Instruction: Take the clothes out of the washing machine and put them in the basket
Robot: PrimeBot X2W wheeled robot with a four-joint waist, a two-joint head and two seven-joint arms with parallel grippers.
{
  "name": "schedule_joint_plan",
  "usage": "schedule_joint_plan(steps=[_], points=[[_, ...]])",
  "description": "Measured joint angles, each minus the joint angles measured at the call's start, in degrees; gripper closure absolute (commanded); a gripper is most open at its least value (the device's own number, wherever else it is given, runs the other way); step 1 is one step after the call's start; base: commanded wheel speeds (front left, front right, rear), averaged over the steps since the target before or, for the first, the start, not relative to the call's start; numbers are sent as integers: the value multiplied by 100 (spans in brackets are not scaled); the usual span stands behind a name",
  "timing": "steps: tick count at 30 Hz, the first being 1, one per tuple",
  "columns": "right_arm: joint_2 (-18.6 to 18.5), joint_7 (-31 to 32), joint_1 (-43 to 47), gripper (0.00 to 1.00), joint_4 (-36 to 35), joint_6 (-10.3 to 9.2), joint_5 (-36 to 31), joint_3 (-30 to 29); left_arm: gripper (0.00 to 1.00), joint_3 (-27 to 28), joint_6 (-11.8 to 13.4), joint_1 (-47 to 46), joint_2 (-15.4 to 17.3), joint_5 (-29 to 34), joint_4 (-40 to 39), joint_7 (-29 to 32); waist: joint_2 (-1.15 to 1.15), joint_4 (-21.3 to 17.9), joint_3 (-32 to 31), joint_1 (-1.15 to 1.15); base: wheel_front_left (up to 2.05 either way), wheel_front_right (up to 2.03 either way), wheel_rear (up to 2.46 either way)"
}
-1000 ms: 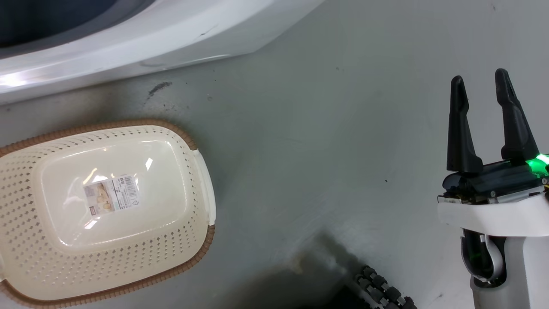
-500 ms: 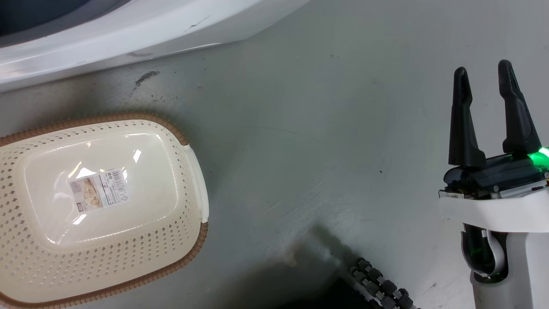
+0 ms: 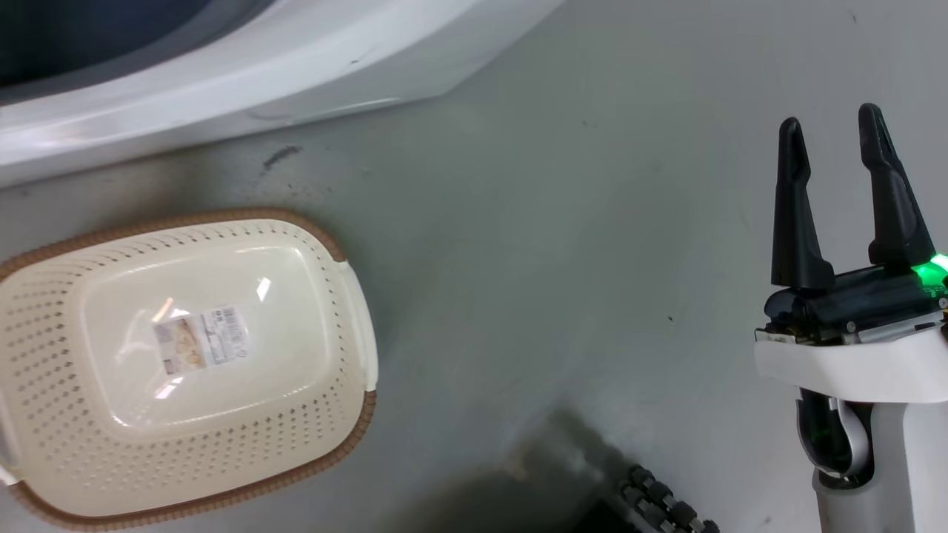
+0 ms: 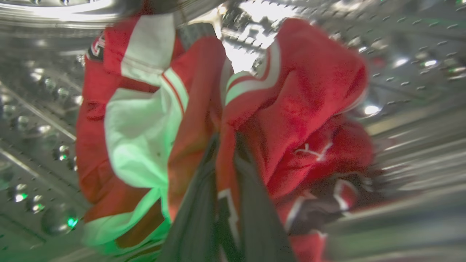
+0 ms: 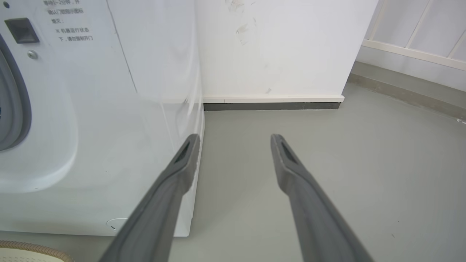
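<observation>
Head view first: you have the basket [image 3: 52, 370] sitting on the grey floor [image 3: 555, 259] at the lower left, cream with a brown woven-look rim and nothing in it but a paper label [image 3: 200, 339] on its bottom. Just beyond it, across the top left, runs the white front of the washing machine [image 3: 296, 66], and a dark scuff mark [image 3: 278, 155] lies on the floor between the two. Your right hand [image 3: 831, 120] hangs over bare floor at the right edge, well apart from the basket, its two dark fingers pointing up the view, spread and holding nothing. A green light [image 3: 926, 272] glows at its base. A dark studded roller [image 3: 666, 511] shows at the bottom edge.

Left wrist view, blurred: your left hand [image 4: 226, 145] is inside the perforated steel drum [image 4: 400, 54]. The clothes [image 4: 291, 102], red with white panels and stripe trim, bunch up right in front of it. The two fingers are drawn close with a fold of red fabric pinched between them.

Right wrist view: the right hand's fingers stand wide apart and empty above the floor. The washing machine's white cabinet fills the left, with its grey rubber ring [image 5: 14, 102] at the edge. A white wall [image 5: 273, 47] with dark skirting [image 5: 273, 106] lies behind. A sliver of the basket's brown rim shows at the bottom left corner, just beside the machine.
</observation>
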Motion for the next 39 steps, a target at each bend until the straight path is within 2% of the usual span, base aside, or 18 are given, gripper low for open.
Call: schedule_joint_plan(steps=[4, 14, 18, 22, 27, 39], points=[[1, 0, 67, 0, 13, 0, -254, -19, 100, 85, 0, 408, -249, -214, 129, -747, 0, 163, -298, 0, 0, 0, 0], [2, 0, 390, 0, 140, 0, -635, 10, 100, -160, 0, 1808, -879, -363, 165, -2362, 0, 684, -1240, -1, 0, 0, 0], [4, 0, 621, 0, 182, 1, -755, 40, 100, -180, 0, 2246, -1016, -482, 104, -2937, 0, 880, -1651, -1, 0, 0, 0], [4, 1, 848, 0, 249, 0, -836, 43, 100, -170, 2, 2630, -1092, -475, -29, -3216, 0, 1079, -2041, -2, 0, 0, 0], [4, 0, 1115, 0, 322, 1, -922, 97, 100, -129, 146, 3240, -1109, -392, -475, -3315, 1, 1302, -2524, -2, 0, 0, 0], [2, 0, 1753, 0, 449, 0, -976, 145, 100, 347, 789, 5038, -783, -37, -2982, -3326, 1, 1689, -3609, -2, 0, 0, 0]])
